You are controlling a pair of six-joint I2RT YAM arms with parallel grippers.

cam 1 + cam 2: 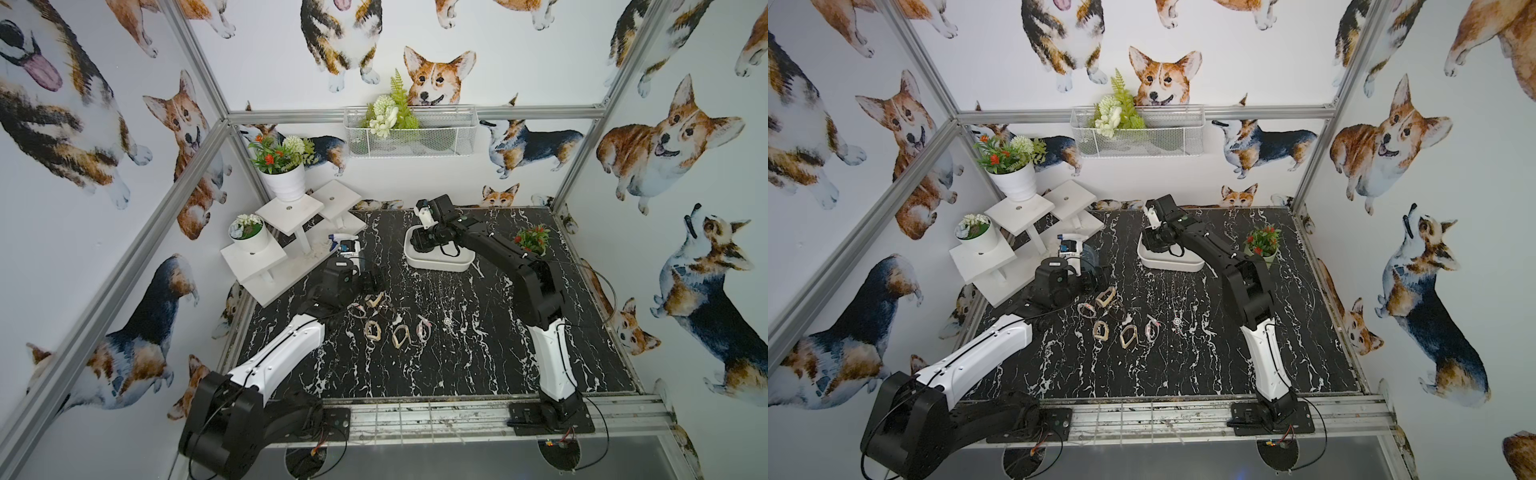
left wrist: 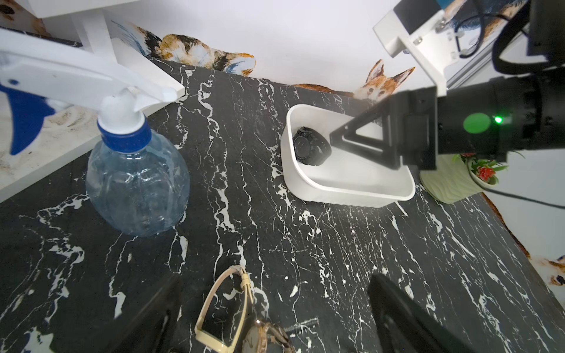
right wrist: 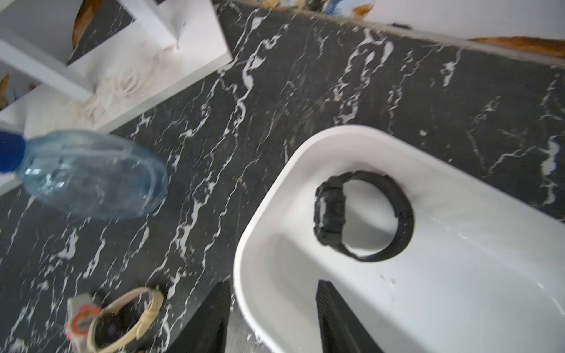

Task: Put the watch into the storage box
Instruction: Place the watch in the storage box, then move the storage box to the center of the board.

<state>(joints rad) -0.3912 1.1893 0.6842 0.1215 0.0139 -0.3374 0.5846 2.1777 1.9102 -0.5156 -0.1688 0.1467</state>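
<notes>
A black watch (image 3: pixel 330 211) lies on its side inside the white storage box (image 3: pixel 244 244), near one rounded end, and nothing is touching it. My right gripper (image 3: pixel 273 284) hangs over that end of the box, open and holding nothing. One finger is over the box's inside and the other is outside its rim. The box (image 1: pixel 440 262) stands at the back middle of the black marble table. My left gripper (image 2: pixel 275 279) is wide open low over a beige-strapped watch (image 2: pixel 226 305) and holds nothing.
Several more watches (image 1: pixel 374 330) lie loose mid-table in front of the left gripper (image 1: pixel 372 282). A clear spray bottle (image 2: pixel 137 183) stands beside the white stepped shelf (image 1: pixel 291 232) at the back left. A pale green plant pot (image 1: pixel 532 241) sits right of the box.
</notes>
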